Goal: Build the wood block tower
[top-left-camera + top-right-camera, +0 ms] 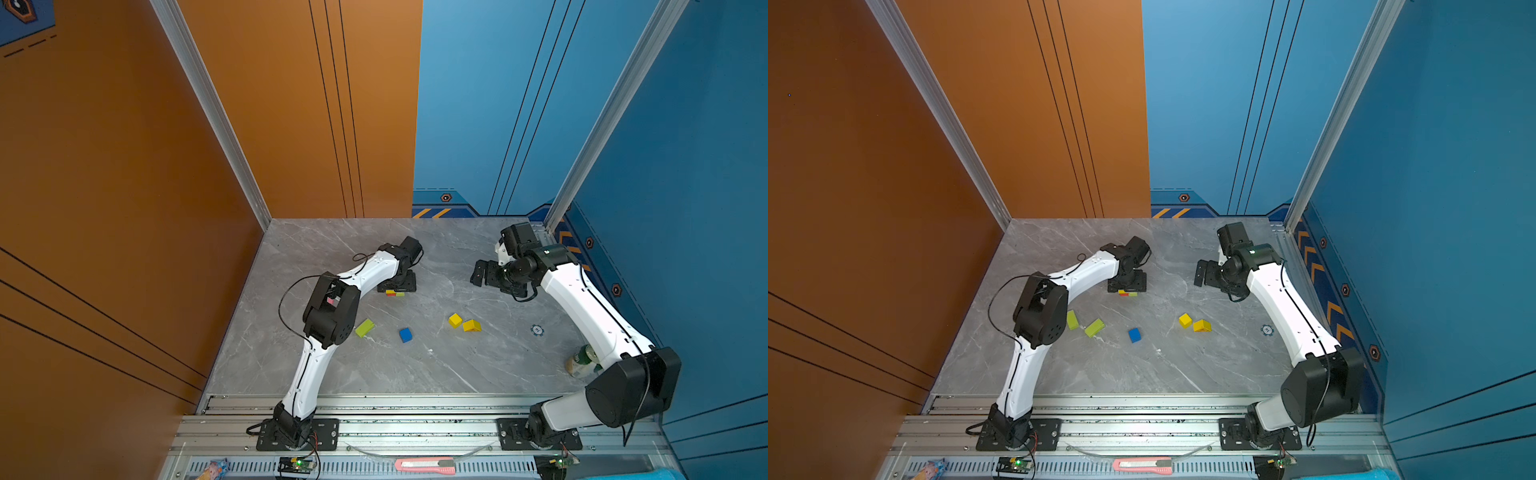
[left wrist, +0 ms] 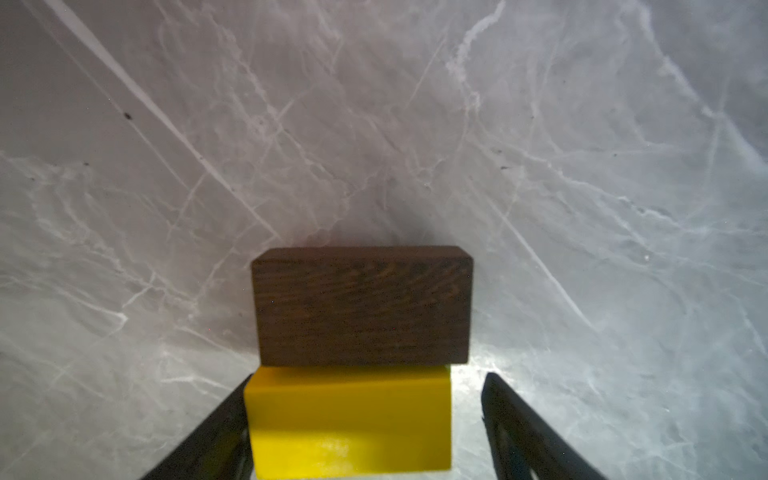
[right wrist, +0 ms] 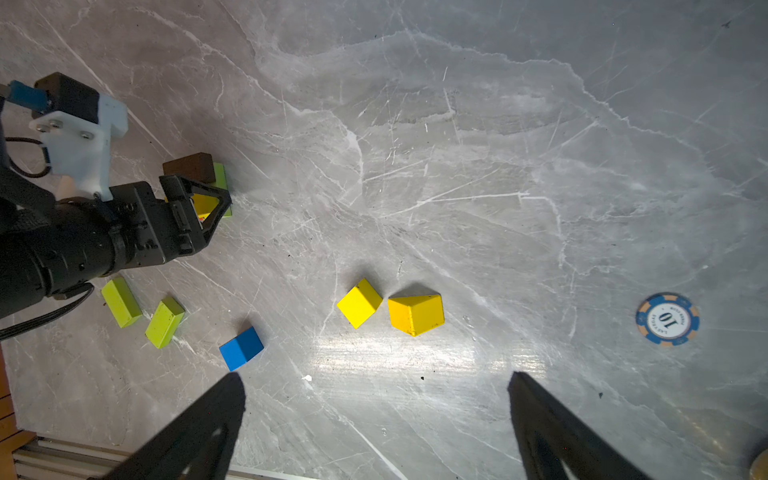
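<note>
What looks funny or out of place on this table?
A blue poker chip lies on the table, apart from the wood blocks; it is not a block. A green-and-white can stands out too, partly hidden by the right arm.

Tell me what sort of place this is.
Most likely a robot test booth, not a home: two robot arms bolted to a metal rail, a marbled tabletop boxed in by coloured wall panels, and toy blocks scattered on it.
</note>
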Tool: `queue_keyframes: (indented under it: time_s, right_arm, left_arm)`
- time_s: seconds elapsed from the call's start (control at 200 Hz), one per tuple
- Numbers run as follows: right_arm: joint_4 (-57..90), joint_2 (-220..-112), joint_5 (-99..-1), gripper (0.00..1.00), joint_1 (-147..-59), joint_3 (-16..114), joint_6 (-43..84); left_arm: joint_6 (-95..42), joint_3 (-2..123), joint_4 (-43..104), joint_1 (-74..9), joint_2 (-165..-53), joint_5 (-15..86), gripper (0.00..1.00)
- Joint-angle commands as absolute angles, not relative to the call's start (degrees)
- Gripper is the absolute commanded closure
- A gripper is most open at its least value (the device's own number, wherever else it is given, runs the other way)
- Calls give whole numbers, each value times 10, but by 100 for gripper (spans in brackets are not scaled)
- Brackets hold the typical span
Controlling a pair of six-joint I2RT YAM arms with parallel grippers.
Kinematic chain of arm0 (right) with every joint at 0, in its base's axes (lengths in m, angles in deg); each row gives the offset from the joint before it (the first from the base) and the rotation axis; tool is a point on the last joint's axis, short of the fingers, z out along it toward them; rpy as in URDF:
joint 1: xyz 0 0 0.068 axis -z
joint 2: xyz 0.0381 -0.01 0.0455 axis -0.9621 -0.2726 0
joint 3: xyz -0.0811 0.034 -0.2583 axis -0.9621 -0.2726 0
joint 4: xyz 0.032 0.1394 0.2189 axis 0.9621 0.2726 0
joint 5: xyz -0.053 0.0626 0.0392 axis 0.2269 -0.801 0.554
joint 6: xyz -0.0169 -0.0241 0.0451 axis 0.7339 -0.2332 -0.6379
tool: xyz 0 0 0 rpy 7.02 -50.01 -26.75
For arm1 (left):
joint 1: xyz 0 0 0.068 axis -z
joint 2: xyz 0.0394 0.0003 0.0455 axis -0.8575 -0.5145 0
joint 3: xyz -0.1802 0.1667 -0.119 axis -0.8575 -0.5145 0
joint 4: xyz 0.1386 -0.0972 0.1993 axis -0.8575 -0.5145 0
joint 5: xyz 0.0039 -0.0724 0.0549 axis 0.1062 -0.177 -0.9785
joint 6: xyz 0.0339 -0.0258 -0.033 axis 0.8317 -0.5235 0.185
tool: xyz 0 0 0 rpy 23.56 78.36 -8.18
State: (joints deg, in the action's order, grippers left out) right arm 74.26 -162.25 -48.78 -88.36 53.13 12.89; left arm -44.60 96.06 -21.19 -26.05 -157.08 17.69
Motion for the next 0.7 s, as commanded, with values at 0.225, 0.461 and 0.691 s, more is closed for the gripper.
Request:
queue_keyframes:
  time_s: [0.225, 0.461, 0.691]
  right_arm:
    - [766, -1630, -491, 0, -879, 534, 140]
    - [766, -1630, -493, 0, -877, 529, 142]
    - [766, -1629, -494, 0, -872, 524, 144]
  left_arm:
    - [-447, 981, -240, -266, -1590, 184, 19]
    - [-448, 987, -243, -265, -1595, 184, 20]
    - [-445, 1003, -254, -265, -1606, 182, 21]
